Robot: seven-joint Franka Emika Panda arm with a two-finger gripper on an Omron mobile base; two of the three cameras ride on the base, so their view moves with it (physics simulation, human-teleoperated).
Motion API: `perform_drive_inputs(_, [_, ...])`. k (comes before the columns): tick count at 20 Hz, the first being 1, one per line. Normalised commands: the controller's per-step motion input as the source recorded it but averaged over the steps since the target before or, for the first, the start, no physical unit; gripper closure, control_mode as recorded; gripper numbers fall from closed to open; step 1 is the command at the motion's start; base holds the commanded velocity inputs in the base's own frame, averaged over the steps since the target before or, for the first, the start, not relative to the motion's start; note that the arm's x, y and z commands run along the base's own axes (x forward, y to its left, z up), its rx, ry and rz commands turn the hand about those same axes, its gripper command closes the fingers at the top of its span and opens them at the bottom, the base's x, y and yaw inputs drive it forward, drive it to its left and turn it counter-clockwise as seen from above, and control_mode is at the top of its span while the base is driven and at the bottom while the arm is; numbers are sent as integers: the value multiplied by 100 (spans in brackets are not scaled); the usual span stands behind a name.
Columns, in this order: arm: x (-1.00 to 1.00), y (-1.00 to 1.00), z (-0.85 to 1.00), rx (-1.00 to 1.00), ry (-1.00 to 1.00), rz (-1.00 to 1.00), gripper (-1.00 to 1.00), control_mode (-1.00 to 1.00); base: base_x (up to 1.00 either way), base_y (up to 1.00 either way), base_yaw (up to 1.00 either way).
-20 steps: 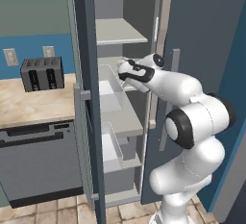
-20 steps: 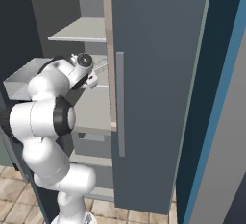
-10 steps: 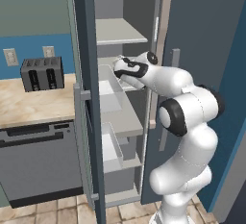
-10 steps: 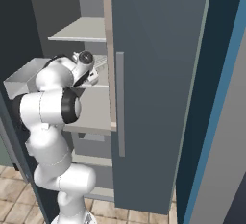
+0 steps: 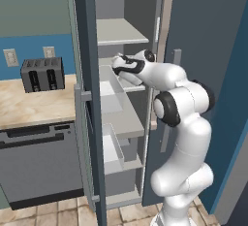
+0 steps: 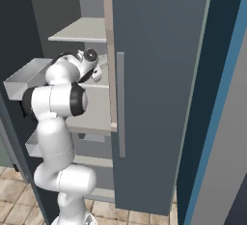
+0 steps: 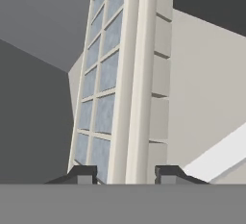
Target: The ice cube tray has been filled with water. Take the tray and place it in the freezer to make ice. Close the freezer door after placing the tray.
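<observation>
Freezer [image 5: 131, 89] stands open as the left half of a tall slate-grey fridge, its white shelves and clear bins showing between its own swung-out door and the shut door of the other half. The freezer door [image 5: 87, 99] is the next largest thing; it hangs wide open on the freezer's left side, seen nearly edge-on from the left base view. To the freezer's right the plain slate-grey door [image 6: 154, 89] is shut, with a long vertical bar handle near its left edge. Left of the freezer, beyond the open door, a pale wooden worktop [image 5: 34, 104] runs along the blue wall, with a grey dishwasher [image 5: 41, 164] under it. The white arm rises in front of the freezer and reaches into it at the level of its middle shelf. A clear bin [image 5: 114, 94] sits on the inner side of the open freezer door, left of the arm's hand. A black slotted toaster [image 5: 42, 74] stands on the worktop, well apart from the freezer. The ice cube tray [image 7: 122, 88] is inside the freezer at the hand, tilted on edge in the hand view, its pale rim running up between the two finger tips. The water [image 7: 103, 112] shows as a bluish sheen in the tray's square cells. The gripper [image 7: 124, 174] is pinching the ice cube tray by its rim, one dark tip on each side.
</observation>
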Motion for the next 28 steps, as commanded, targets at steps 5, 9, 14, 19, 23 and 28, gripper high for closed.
perform_drive_inputs(5, [46, 5, -6, 0, 0, 0, 100, -100, 0, 0, 0])
perform_drive_inputs(9, [44, 7, -8, 0, 0, 0, 100, -100, 0, 0, 0])
perform_drive_inputs(14, [42, 6, -11, 0, 0, 0, 100, -100, 0, 0, 0])
perform_drive_inputs(19, [38, 12, -18, 0, 0, 0, -100, -100, 0, 0, 0])
perform_drive_inputs(23, [16, 22, -19, 0, 0, 0, -100, -100, 0, 0, 0])
perform_drive_inputs(28, [0, 11, 0, 0, 0, 0, -100, -100, 0, 0, 0])
